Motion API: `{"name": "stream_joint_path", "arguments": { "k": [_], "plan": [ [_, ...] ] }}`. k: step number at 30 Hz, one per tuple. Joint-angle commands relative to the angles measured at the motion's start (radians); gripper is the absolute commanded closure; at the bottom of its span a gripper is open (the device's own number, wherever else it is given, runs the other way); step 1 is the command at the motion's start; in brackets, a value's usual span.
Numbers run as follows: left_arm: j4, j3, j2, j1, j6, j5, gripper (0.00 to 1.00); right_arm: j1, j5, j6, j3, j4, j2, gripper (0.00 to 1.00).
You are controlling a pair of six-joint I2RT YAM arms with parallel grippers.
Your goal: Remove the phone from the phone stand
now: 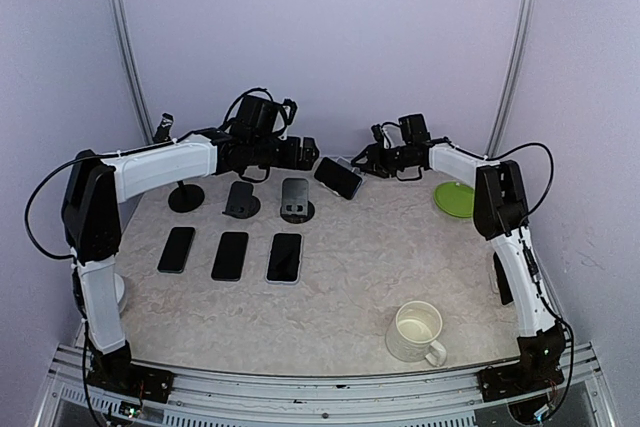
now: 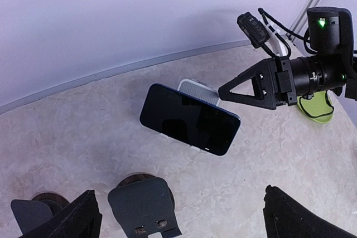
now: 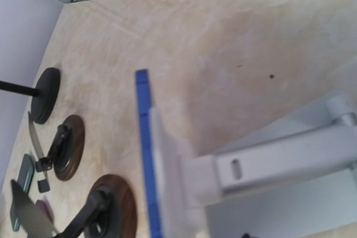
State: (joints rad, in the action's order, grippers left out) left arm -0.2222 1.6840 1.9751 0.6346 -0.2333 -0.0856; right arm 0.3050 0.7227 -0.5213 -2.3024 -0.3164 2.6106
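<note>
Beige bench [image 1: 360, 257] with pale marble veining, against plain lilac walls [image 1: 320, 37]. The phone [image 2: 189, 120] has a glossy black screen and a blue edge. Its phone stand [image 2: 199, 90] is white with a fine dotted texture. Three other phones [image 1: 230, 255] are black. The plate [image 1: 455, 198] is lime green and the mug [image 1: 416, 331] is cream white.

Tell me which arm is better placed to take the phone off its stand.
The right. Its gripper points at the phone from the side, its tips close beside the white stand. The left gripper hangs open and looks farther from the phone.
</note>
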Motion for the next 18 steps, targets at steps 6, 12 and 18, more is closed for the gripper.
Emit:
{"name": "stream_joint_path", "arguments": {
  "k": [6, 12, 18],
  "plan": [
    [-0.056, 0.045, -0.003, -0.017, 0.01, -0.022, 0.01, -0.018, 0.051, -0.095, -0.099, 0.152, 0.089, 0.59],
    [-0.067, 0.055, 0.008, -0.029, 0.008, -0.034, 0.01, -0.012, 0.082, -0.114, -0.125, 0.172, 0.121, 0.61],
    [-0.071, 0.067, 0.023, -0.031, 0.016, -0.043, 0.01, 0.001, 0.069, -0.116, -0.138, 0.17, 0.132, 0.62]
  ]
}}
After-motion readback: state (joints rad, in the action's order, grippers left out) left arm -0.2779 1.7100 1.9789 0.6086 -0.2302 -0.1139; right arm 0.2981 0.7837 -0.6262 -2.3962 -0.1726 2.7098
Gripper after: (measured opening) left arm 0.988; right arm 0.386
